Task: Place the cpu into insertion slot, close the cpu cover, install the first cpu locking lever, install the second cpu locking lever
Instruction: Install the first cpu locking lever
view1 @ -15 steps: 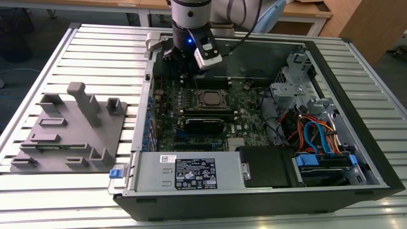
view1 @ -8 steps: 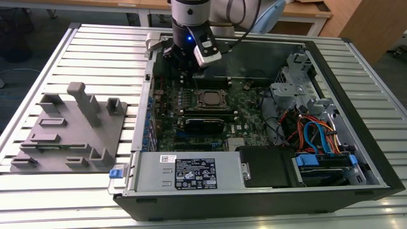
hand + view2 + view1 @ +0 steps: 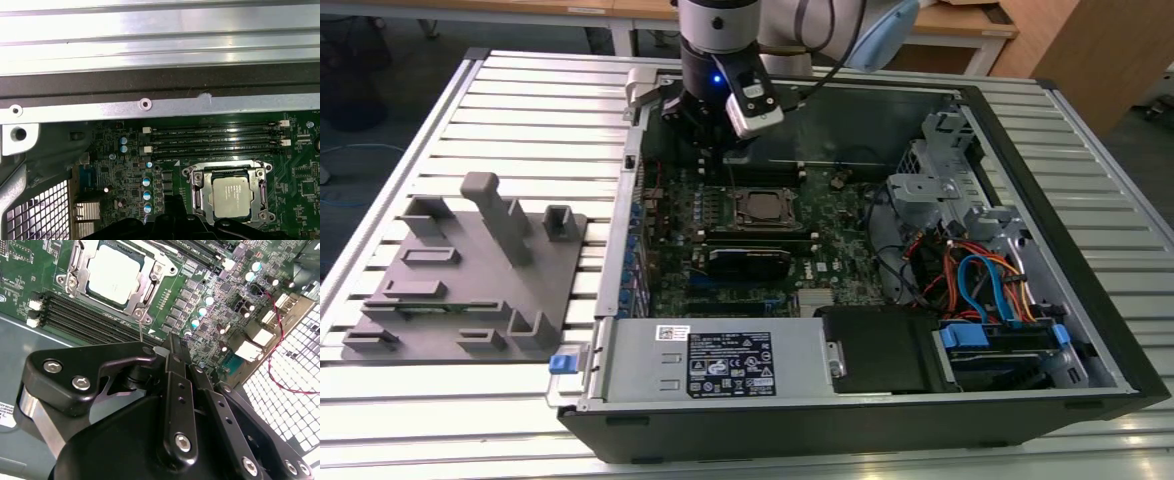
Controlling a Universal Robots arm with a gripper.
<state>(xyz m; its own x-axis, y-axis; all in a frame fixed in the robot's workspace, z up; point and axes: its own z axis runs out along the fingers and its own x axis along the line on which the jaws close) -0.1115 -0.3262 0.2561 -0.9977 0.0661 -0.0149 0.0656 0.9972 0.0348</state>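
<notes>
Now, silvery square cpu (image 3: 114, 271), metal cpu cover (image 3: 144, 294)

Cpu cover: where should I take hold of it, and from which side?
The thin silver metal frame lies flat around the silvery-grey square chip, so no broad face is free. Probably pinch one outer edge rail, coming straight down from above.

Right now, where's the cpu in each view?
Exterior view: cpu at the middle of the green board.
Second wrist view: cpu framed by the cpu cover.
First wrist view: cpu in the same frame.
Shared landmark: long black slots running alongside it.
</notes>
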